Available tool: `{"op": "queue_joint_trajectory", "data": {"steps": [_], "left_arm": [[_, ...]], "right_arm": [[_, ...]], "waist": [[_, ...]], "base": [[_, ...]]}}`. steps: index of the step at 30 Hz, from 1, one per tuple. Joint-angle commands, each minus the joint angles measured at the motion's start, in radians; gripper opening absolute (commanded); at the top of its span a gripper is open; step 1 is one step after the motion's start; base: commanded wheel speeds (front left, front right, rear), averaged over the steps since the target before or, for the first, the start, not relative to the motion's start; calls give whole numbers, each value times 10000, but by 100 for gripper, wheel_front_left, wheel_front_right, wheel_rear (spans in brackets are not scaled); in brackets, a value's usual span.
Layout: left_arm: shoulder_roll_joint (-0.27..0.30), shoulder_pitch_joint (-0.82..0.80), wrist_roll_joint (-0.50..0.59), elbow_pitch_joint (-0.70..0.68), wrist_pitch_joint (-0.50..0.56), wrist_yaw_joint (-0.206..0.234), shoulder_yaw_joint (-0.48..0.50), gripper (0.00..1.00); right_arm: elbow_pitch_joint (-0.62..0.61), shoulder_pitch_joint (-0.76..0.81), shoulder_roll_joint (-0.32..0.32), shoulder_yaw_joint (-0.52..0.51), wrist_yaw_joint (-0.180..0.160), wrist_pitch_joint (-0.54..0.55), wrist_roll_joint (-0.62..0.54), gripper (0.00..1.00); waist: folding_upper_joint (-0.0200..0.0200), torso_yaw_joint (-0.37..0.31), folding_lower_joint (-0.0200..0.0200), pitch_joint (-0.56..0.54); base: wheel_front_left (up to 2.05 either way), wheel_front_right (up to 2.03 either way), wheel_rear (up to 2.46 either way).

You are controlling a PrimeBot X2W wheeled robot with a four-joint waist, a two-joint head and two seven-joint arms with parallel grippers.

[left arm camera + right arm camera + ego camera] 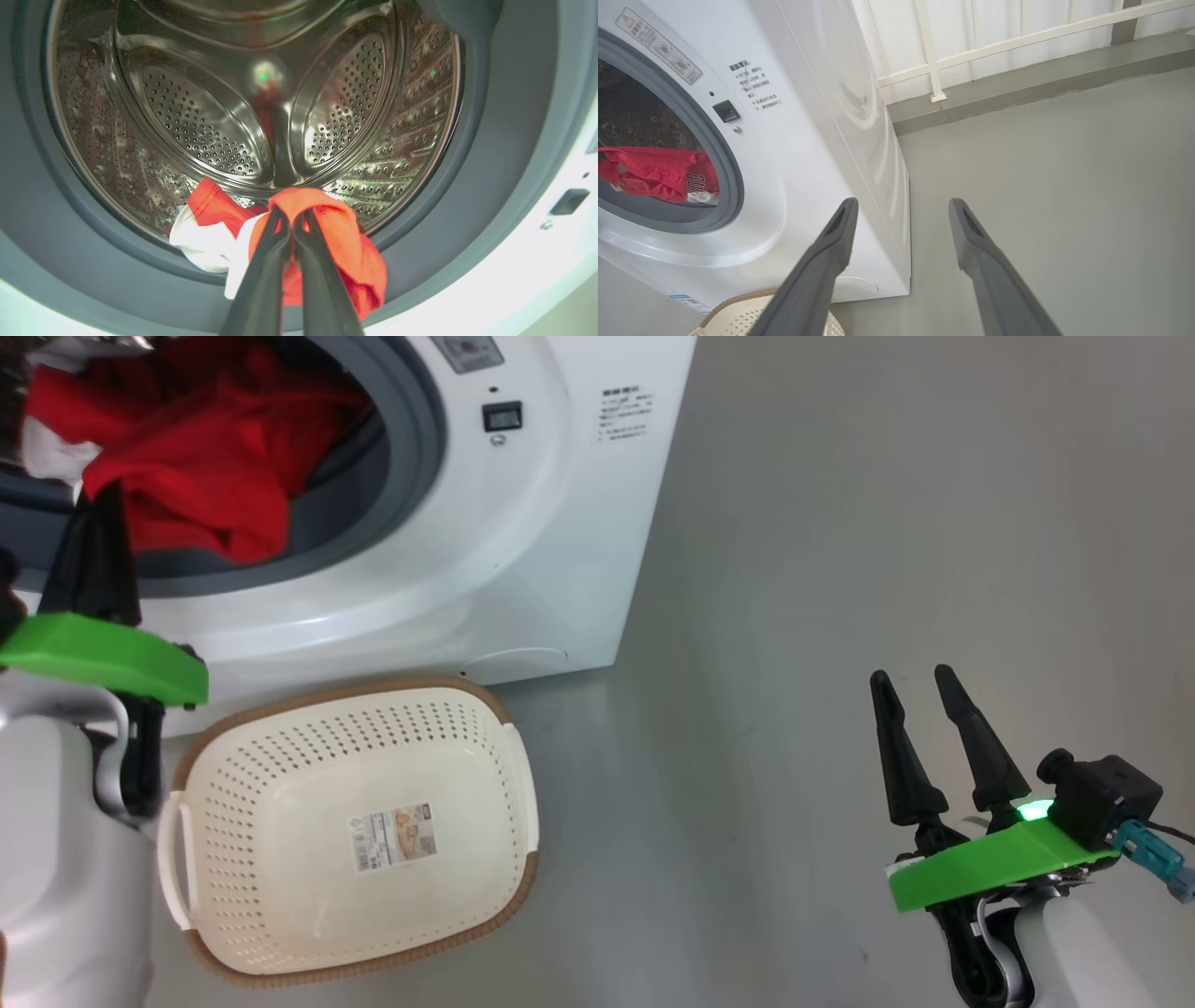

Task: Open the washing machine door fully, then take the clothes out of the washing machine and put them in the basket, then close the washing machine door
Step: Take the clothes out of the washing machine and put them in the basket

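Some clothes (346,242) behind left gripper (293,215)

This looks like a laundry corner of a home, perhaps a balcony. A white front-loading washing machine (817,154) stands on a plain grey floor (1064,186) with a cream basket (355,689) before it. Behind is a white railing (928,46) on a grey ledge (1041,79).

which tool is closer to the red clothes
Left. The left tool is shut on the clothes at the washing machine mouth; the right tool hangs open over the floor, off to the machine's right.
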Motion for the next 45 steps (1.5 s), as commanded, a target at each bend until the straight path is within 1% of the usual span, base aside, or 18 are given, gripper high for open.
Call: {"op": "queue_joint_trajectory", "data": {"steps": [1, 6, 14, 20, 21, 27, 30, 34, 37, 40, 45], "left_arm": [[265, 377, 70, -712, -90, -88, 467, 0], [-132, 1375, 213, -2162, -90, -169, 947, 0], [-717, 2560, 373, -4689, -91, -218, 1240, 0], [-1077, 3293, 532, -6721, -91, -224, 1267, 0], [-1162, 3514, 573, -7226, -91, -225, 1213, 0], [-1396, 4102, 627, -8474, -91, -226, 1116, 0], [-1470, 4460, 708, -8600, -91, -225, 932, 0], [-1561, 4808, 602, -8267, -91, -225, 695, 0], [-1623, 5092, 553, -7569, -91, -225, 428, 0], [-1651, 5204, 615, -6576, -91, -224, 284, 0], [-1605, 5001, 775, -4851, -91, -226, 191, 0]], "right_arm": [[-192, 133, -1, 110, 62, -65, -132, 100], [-141, 316, -1, 23, 62, -65, -187, 100], [-107, 518, -1, -78, 62, -65, -298, 100], [-164, 663, -1, -128, 62, -65, -347, 100], [-178, 691, -1, -140, 62, -65, -364, 100], [-183, 682, -1, -161, 62, -65, -400, 100], [-172, 655, -1, -132, 62, -65, -401, 100], [-155, 609, -1, -91, 62, -65, -393, 100], [-159, 544, -1, -49, 62, -65, -363, 100], [-159, 443, -1, 43, 62, -65, -335, 100], [-196, 249, -1, 163, 62, -65, -299, 100]], "waist": [[0, 325, 0, -353], [0, 520, 0, -727], [0, 790, 0, -1121], [0, 954, 0, -1209], [0, 997, 0, -1213], [0, 1066, 0, -1177], [0, 1073, 0, -1127], [0, 1063, 0, -1044], [0, 1042, 0, -923], [0, 987, 0, -772], [0, 863, 0, -429]], "base": [[0, 0, 0], [0, 0, 0], [0, 0, 0], [0, 0, 0], [0, 0, 0], [0, 0, 0], [0, 0, 0], [0, 0, 0], [0, 0, 0], [0, 0, 0], [0, 0, 0]]}}
